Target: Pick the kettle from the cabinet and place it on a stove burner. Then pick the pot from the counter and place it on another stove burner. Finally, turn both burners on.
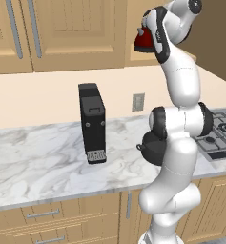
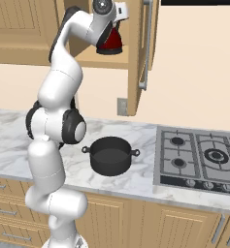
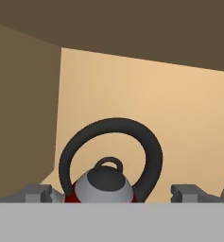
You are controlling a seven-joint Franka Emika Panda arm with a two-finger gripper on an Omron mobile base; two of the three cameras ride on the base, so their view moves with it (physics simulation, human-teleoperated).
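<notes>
The dark-red kettle point(image 3: 108, 184) with its black arched handle and knobbed lid stands on the shelf inside the open cabinet point(image 3: 142, 108). My gripper point(image 3: 113, 194) is open right in front of it, one fingertip on each side and neither touching. In the base views the kettle point(image 2: 110, 42) point(image 1: 143, 44) sits just beyond my raised hand, partly hidden by it. The black pot point(image 2: 110, 156) rests on the marble counter point(image 2: 136, 179) left of the cooktop point(image 2: 199, 155); my arm hides most of the pot point(image 1: 148, 145) in the left base view.
The open cabinet door point(image 2: 138, 58) hangs right of the kettle, above the counter. A tall black boxy appliance point(image 1: 93, 123) stands on the counter to the left, with a wall outlet point(image 1: 138, 101) beside it. Closed cabinet doors point(image 1: 62, 28) run along the upper left.
</notes>
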